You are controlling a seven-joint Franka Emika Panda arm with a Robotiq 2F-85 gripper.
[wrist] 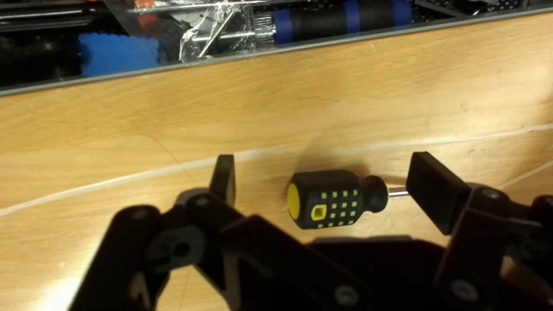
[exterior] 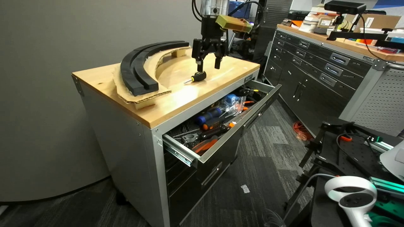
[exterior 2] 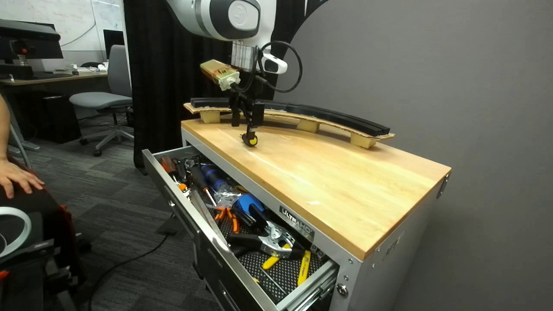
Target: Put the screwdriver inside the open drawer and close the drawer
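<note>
The screwdriver (exterior: pixel 199 76) is short and stubby, with a black handle, yellow dots and a yellow end cap. It lies on its side on the wooden cabinet top, also in an exterior view (exterior 2: pixel 249 140). In the wrist view the screwdriver (wrist: pixel 328 199) lies between my spread fingers, its shaft tip hidden behind the right finger. My gripper (wrist: pixel 330 183) is open and points down just above it; it also shows in an exterior view (exterior: pixel 209 65). Neither finger visibly grips the handle. The top drawer (exterior: pixel 241 123) is pulled out, also in an exterior view (exterior 2: pixel 207 226).
Curved black pieces (exterior: pixel 139 67) on cardboard (exterior 2: pixel 285 113) stand along the back of the wooden top. The drawer holds pliers, a clamp (exterior 2: pixel 276 242), blue-banded handles (exterior: pixel 209 115) and a plastic bag. A dark cabinet (exterior: pixel 315 63) stands behind. A person's hand (exterior 2: pixel 17 175) is at one side.
</note>
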